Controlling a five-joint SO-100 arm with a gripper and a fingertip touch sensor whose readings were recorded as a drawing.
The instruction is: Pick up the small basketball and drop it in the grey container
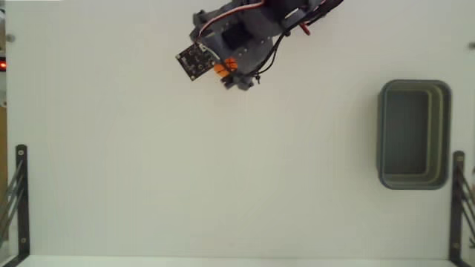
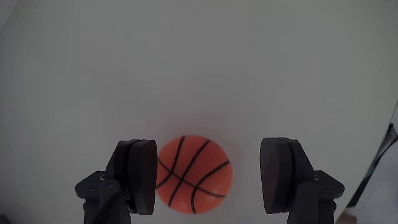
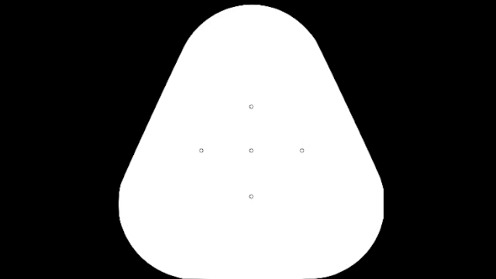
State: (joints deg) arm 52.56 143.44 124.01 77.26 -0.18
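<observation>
In the wrist view the small basketball [image 2: 194, 175], orange with black seams, rests on the white table between my gripper's [image 2: 210, 152] two dark fingers. It sits close against the left finger pad [image 2: 144, 175], with a clear gap to the right finger pad [image 2: 277, 175]. The gripper is open. In the fixed view my gripper [image 1: 233, 74] reaches down from the top edge, and only slivers of the orange basketball [image 1: 223, 69] show under it. The grey container [image 1: 448, 126] stands empty far off at the right side of the table.
Black metal brackets stand at the lower left [image 1: 21, 200] and lower right [image 1: 459, 200] table edges. A small black camera board [image 1: 194, 61] sticks out from the wrist. White tabletop [image 1: 223, 170] stretches between arm and container.
</observation>
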